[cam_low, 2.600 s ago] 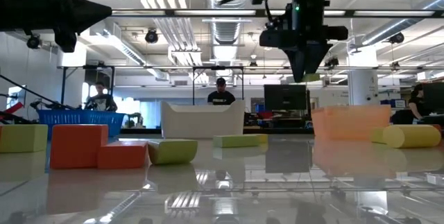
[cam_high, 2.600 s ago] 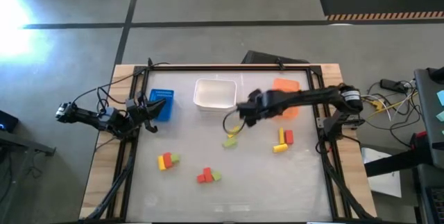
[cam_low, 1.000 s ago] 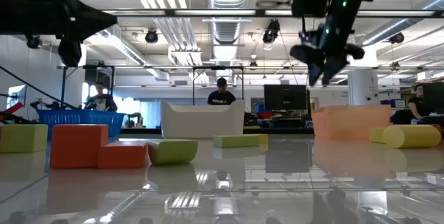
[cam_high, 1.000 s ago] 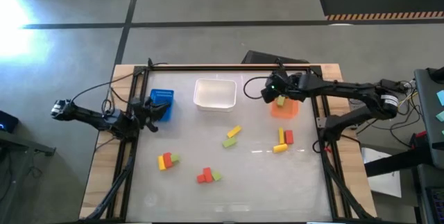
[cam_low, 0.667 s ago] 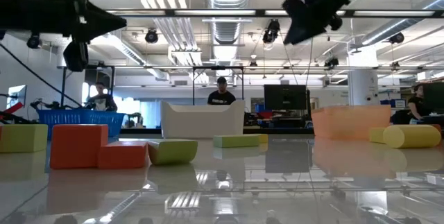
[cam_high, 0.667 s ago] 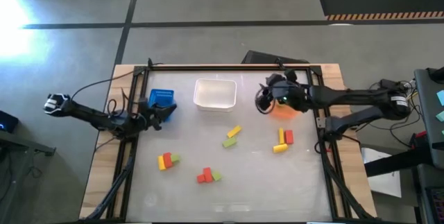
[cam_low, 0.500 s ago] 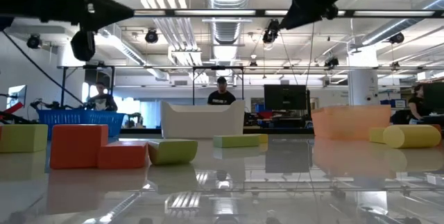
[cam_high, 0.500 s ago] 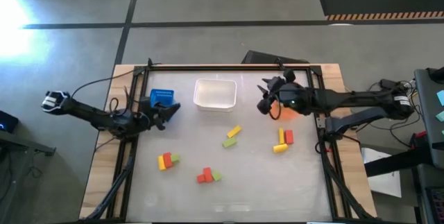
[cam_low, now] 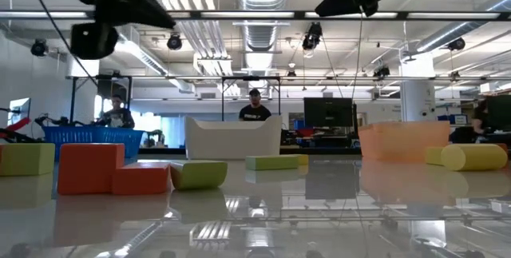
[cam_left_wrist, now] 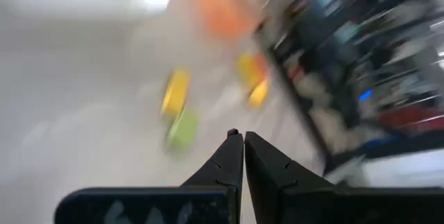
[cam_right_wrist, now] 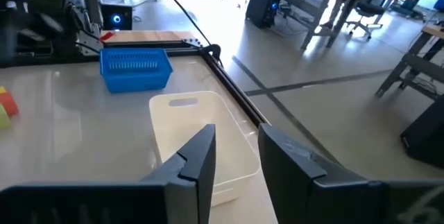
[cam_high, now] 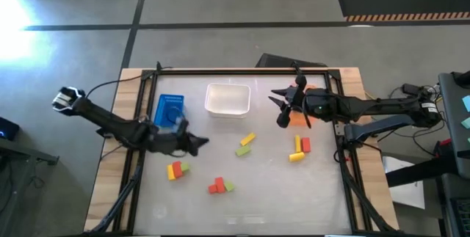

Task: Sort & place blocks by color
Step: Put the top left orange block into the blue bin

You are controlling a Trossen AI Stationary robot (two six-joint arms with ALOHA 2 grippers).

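Note:
Red, yellow and light green blocks lie on the table in the high view: a yellow bar (cam_high: 247, 139) beside a green one (cam_high: 243, 150), a yellow and red group (cam_high: 299, 147), and two mixed clusters (cam_high: 176, 169) (cam_high: 219, 186). My left gripper (cam_high: 203, 141) is shut and empty above the table, left of the middle pair; its wrist view shows the closed tips (cam_left_wrist: 239, 137). My right gripper (cam_high: 280, 109) is open and empty, raised beside the orange bin (cam_high: 299, 118); its fingers (cam_right_wrist: 236, 154) point toward the white bin (cam_right_wrist: 198, 127).
The blue bin (cam_high: 170, 108), the white bin (cam_high: 228, 99) and the orange bin stand in a row along the far side. A dark frame borders the table. People stand in the room beyond the far edge in the low view.
My right gripper held a green block beside the orange bin; the block no longer shows between its fingers, and the gripper has risen and turned toward the white bin. My left gripper has swung from beside the blue bin toward the table's middle and near side, staying shut.

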